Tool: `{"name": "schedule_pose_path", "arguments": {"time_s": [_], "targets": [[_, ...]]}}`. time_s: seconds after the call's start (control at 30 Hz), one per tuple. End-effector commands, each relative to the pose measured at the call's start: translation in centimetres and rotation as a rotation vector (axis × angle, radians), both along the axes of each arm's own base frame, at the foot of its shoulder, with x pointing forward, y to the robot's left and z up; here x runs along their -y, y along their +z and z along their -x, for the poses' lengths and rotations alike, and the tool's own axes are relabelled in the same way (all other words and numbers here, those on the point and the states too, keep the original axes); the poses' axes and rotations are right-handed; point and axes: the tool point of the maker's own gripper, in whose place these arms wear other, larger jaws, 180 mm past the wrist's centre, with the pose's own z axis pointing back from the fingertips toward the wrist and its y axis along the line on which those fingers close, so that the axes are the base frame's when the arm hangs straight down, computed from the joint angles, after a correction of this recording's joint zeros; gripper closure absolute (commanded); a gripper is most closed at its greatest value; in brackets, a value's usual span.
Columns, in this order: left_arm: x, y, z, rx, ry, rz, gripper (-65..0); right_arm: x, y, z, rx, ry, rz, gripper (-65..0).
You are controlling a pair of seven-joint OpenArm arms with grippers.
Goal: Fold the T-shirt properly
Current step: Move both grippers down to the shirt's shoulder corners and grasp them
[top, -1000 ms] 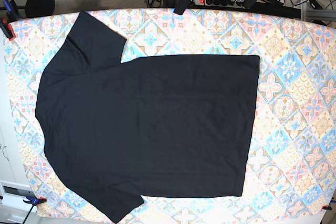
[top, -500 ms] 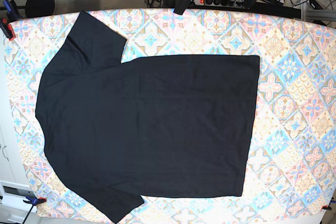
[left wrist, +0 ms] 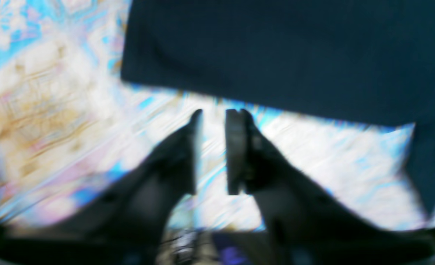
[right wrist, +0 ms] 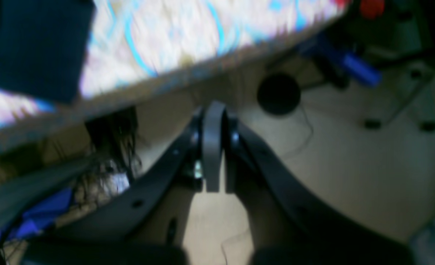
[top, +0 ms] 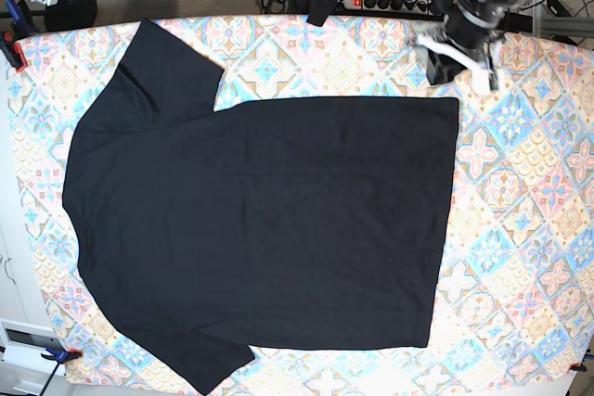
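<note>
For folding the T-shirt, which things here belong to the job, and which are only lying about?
Belongs to the job:
T-shirt
left gripper
right gripper

Only lying about:
patterned tablecloth
power strip
blue clamp

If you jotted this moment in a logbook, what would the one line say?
T-shirt: flat, unfolded | left gripper: open, near hem corner | right gripper: shut, off table

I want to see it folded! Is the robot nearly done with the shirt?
Not yet. The T-shirt lies spread flat on the patterned table, no fold made. The left gripper hangs slightly open just short of the hem; the right gripper is shut, off the table's edge. All folding remains.
</note>
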Motion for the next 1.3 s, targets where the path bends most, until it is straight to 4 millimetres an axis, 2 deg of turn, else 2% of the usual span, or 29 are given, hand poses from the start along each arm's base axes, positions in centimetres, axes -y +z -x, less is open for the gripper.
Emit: {"name": "schedule_pose_path", "arguments": {"time_s": [0.0, 0.07, 0.2, 0.33, 0.47, 0.63, 0.83, 1.0, 1.07, 1.17, 1.27], "targets": [[-0.4, 0.4, -0.7, 0.016, 0.015, 0.016, -18.0, 0.2, 1.0, -1.4, 0.049, 0.016, 0.016, 0.0], [-1.2, 0.1, -1.8, 0.012, 0.060, 0.061, -24.4, 0.0, 1.0, -2.1, 0.054, 0.017, 0.011, 0.0], [-3.5, -1.6, -2.3, -0.036, 0.190, 0.150, -33.3, -0.1, 1.1, -2.6, 0.057, 0.017, 0.003, 0.0], [-5.0, -3.8, -2.0, -0.094, 0.281, 0.210, -35.4, -0.3, 1.2, -2.9, 0.062, 0.020, 0.001, 0.0], [-5.3, -5.6, -1.8, -0.130, 0.320, 0.243, -35.7, -0.3, 1.3, -3.0, 0.065, 0.021, 0.001, 0.0], [-5.2, -7.2, -2.5, -0.152, 0.360, 0.282, -35.7, -0.3, 1.3, -3.6, 0.080, 0.021, 0.001, 0.0], [-4.3, -8.4, -4.3, -0.155, 0.391, 0.329, -35.3, -0.4, 1.3, -3.6, 0.080, 0.021, -0.001, 0.0], [-1.1, -8.8, -5.5, -0.172, 0.322, 0.365, -34.8, -0.4, 1.3, -3.6, 0.080, 0.021, -0.001, 0.0], [0.1, -8.9, -5.5, -0.180, 0.291, 0.376, -30.9, -0.5, 1.3, -3.6, 0.081, 0.022, -0.003, 0.0], [1.2, -9.0, -5.4, -0.190, 0.265, 0.384, -14.2, -1.7, 0.8, -4.6, 0.096, 0.040, -0.033, 0.0], [1.5, -9.2, -5.1, -0.199, 0.258, 0.385, -0.7, -3.1, 0.3, -5.6, 0.111, 0.065, -0.063, 0.0]]}}
